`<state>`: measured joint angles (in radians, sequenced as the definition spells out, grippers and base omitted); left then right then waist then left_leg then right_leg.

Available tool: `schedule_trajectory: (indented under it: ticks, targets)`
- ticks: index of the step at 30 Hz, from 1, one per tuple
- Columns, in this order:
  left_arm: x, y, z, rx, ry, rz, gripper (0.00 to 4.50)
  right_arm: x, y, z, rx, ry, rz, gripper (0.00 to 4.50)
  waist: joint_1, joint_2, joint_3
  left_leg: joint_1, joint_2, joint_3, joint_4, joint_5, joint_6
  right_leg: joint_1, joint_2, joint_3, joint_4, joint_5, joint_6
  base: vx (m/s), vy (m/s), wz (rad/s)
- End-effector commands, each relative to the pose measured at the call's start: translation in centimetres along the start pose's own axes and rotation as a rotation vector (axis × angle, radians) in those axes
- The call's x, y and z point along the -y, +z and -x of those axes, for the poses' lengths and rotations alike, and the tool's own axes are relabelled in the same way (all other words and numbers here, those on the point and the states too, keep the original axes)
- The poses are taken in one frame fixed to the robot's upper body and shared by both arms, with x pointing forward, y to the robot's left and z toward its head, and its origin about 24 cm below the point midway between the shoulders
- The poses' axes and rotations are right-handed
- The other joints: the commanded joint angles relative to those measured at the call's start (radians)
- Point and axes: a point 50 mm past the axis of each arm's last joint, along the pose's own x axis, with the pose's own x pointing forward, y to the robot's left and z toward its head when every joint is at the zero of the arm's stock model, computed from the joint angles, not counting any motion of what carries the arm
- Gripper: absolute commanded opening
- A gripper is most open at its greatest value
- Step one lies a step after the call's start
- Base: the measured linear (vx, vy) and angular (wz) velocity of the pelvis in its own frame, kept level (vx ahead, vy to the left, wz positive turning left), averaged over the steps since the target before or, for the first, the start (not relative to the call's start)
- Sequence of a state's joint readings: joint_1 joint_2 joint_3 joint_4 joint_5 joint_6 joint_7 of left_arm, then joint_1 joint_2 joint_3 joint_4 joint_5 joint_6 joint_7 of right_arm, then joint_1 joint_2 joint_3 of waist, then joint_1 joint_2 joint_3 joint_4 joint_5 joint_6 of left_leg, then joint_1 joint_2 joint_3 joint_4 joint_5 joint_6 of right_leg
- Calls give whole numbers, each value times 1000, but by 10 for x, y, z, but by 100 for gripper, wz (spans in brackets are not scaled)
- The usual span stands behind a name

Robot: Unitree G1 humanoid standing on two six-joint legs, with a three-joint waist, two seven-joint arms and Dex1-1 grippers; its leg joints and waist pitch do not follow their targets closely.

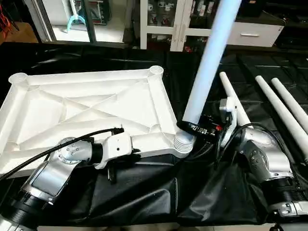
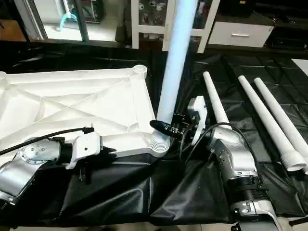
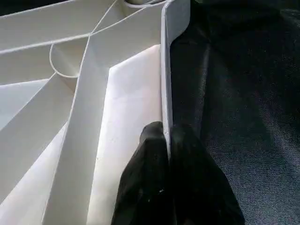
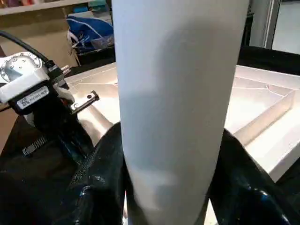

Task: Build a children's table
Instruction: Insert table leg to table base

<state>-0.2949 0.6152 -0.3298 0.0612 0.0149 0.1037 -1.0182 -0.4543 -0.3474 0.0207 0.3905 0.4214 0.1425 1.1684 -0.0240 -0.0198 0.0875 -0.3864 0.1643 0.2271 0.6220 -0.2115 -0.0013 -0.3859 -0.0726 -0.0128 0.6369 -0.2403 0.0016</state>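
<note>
So the tabletop point(image 1: 91, 113) is lying upside down on a black sheet point(image 1: 144, 192), underside facing up. It's white plastic, rectangular, with raised ribs running diagonally across and crossing in the middle, plus a raised rim all round. Each corner that shows has a round ribbed socket; the two far ones point(image 1: 156, 70) point(image 1: 18, 78) are empty.

The near right corner socket point(image 1: 183, 143) has a leg point(image 1: 207, 62) standing in it, leaning a bit toward the far right. It's a long white tube, pale bluish in the light, and its top runs out of frame. The right gripper point(image 1: 198, 129) is wrapped around that leg right above the socket, one black finger on each side, pinching the tube between them; in the right wrist view the fingers point(image 4: 101, 187) hug both sides of it.

The left gripper point(image 3: 166, 154) is clamped on the tabletop's near rim, to the left of that socket, fingers pressed together with just the thin plastic wall between them.

Three more legs point(image 2: 215, 103) point(image 2: 264, 118) point(image 2: 284, 115) lie flat on the sheet off to the right, roughly side by side, thick ends nearest the robot.

Behind the sheet there's a white cabinet with glass doors point(image 1: 168, 19) and a white drawer unit point(image 1: 252, 32).
</note>
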Motion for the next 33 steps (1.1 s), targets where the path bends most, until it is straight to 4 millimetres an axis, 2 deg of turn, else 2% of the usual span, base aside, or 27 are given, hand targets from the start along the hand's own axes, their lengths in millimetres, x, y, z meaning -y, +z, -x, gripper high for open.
schedule_trajectory:
  ticks: [1, 9, 15, 18, 22, 26, 28, 30, 33]
  targets:
    - [19, -21, -10, -62, -56, 90, 6, -3, -5, 0, -51, 6, 38, 186, -5, -14, -41, 30, 79, -42, -91, -135, 57, 10, -70, 42, -84, -126, -260, 0, 0, 0]
    - [18, -20, -11, -62, -53, 86, 6, -3, -13, 3, -62, -20, 59, 186, -7, -15, -37, 33, 81, -45, -98, -198, 24, 5, -71, 46, -92, -188, -244, 0, 0, 0]
    - [18, -20, -12, -63, -49, 85, 6, -14, -22, 3, -45, -9, 54, 186, -6, -14, -39, 34, 82, -44, -100, -172, 35, 7, -70, 45, -89, -128, -247, 0, 0, 0]
    - [18, -20, -12, -64, -47, 85, 6, -17, -28, 4, -40, -23, 40, 186, -6, -16, -37, 34, 82, -44, -102, -184, 34, 6, -70, 45, -92, -137, -249, 0, 0, 0]
    - [17, -20, -11, -69, -44, 79, 6, -18, -33, 7, -4, -88, -1, 186, -7, -15, -33, 36, 84, -48, -111, -249, 2, 1, -70, 47, -100, -218, -228, 0, 0, 0]
    - [16, -20, -11, -70, -40, 76, 6, -15, -37, 9, 4, -173, -28, 186, -8, -14, -31, 37, 83, -50, -115, -282, -19, -3, -71, 49, -104, -251, -213, 0, 0, 0]
    - [16, -20, -11, -71, -39, 74, 6, -11, -40, 11, -8, -234, -43, 186, -11, -17, -23, 41, 81, -52, -118, -351, -39, -12, -73, 51, -115, -346, -194, 0, 0, 0]
    - [15, -20, -11, -72, -39, 74, 6, -11, -43, 11, -24, -248, -49, 186, -12, -18, -24, 44, 81, -59, -120, -388, -57, -12, -77, 53, -122, -425, -169, 0, 0, 0]
    - [15, -20, -11, -72, -38, 73, 6, -13, -48, 12, -62, -250, -40, 186, -12, -18, -26, 43, 82, -59, -126, -371, -60, -13, -73, 53, -121, -381, -162, 0, 0, 0]
